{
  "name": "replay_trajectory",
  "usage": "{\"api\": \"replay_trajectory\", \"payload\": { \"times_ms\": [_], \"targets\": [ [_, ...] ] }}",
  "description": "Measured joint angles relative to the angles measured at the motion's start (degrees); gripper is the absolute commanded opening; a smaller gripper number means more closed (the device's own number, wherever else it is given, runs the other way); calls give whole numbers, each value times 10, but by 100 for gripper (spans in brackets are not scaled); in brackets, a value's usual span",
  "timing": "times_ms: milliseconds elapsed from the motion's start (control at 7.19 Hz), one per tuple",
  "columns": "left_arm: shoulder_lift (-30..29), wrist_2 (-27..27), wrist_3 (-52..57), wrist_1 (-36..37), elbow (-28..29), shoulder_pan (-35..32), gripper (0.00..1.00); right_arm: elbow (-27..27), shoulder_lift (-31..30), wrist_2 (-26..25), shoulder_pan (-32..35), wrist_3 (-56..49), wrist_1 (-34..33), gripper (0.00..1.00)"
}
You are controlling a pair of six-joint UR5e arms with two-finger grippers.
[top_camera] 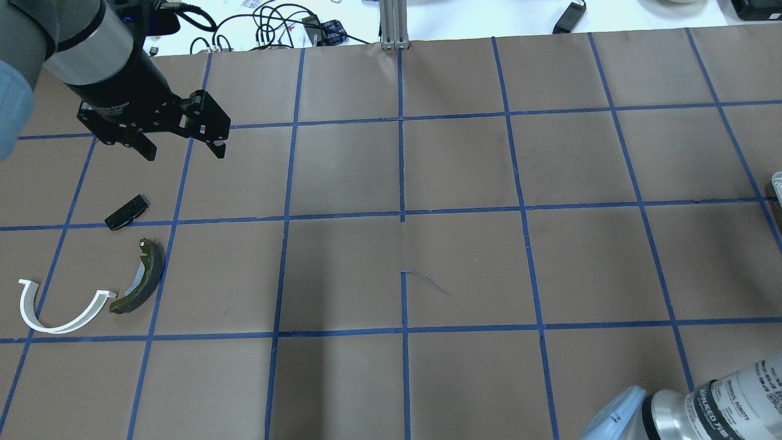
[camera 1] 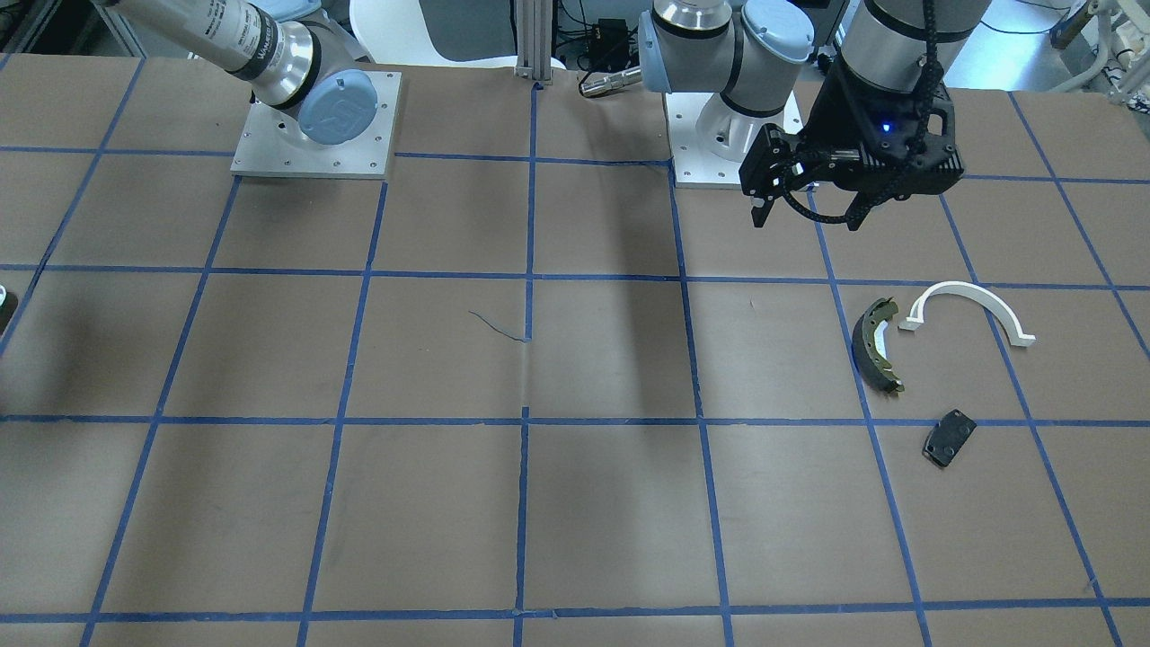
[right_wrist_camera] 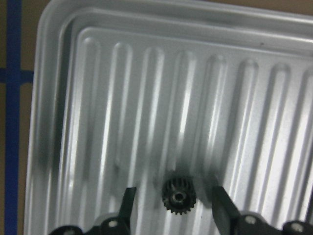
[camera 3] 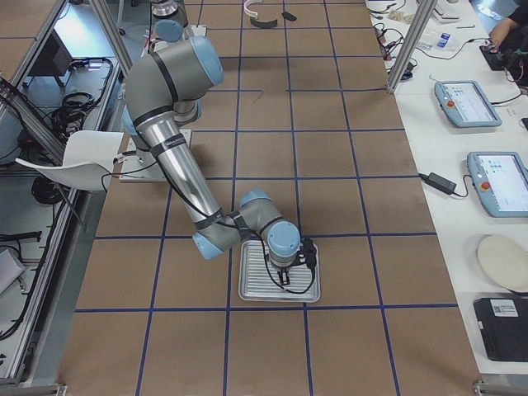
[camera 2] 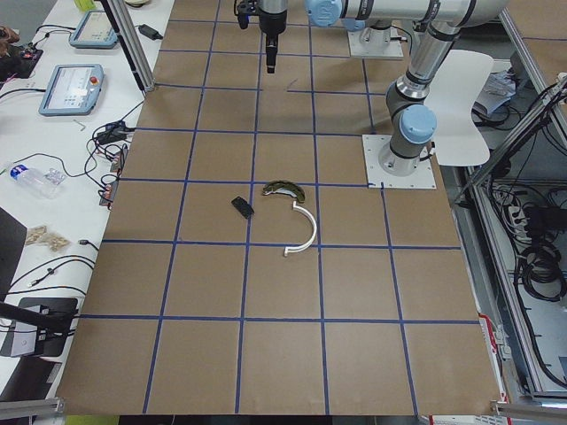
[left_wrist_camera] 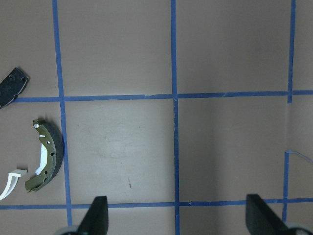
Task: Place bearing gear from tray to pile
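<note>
The bearing gear, small, dark and toothed, lies flat on the ribbed metal tray. My right gripper is open, with a finger on each side of the gear and a gap on both sides. The exterior right view shows it low over the tray. The pile lies far off on the table: an olive brake shoe, a white arch and a black plate. My left gripper is open and empty, above the table beside the pile. Its wrist view shows the brake shoe.
The two arm base plates stand at the robot's side of the table. Blue tape lines grid the brown table top. Benches with tablets and cables run along the far side.
</note>
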Motion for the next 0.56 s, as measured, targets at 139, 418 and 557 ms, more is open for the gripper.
{"api": "replay_trajectory", "payload": {
  "times_ms": [139,418,557],
  "targets": [
    [0,0,0,0,0,0,100,0,0,0,0,3,0,0],
    [1,0,1,0,0,0,100,0,-1,0,0,9,0,0],
    [1,0,1,0,0,0,100,0,-6,0,0,14,2,0]
  ]
}}
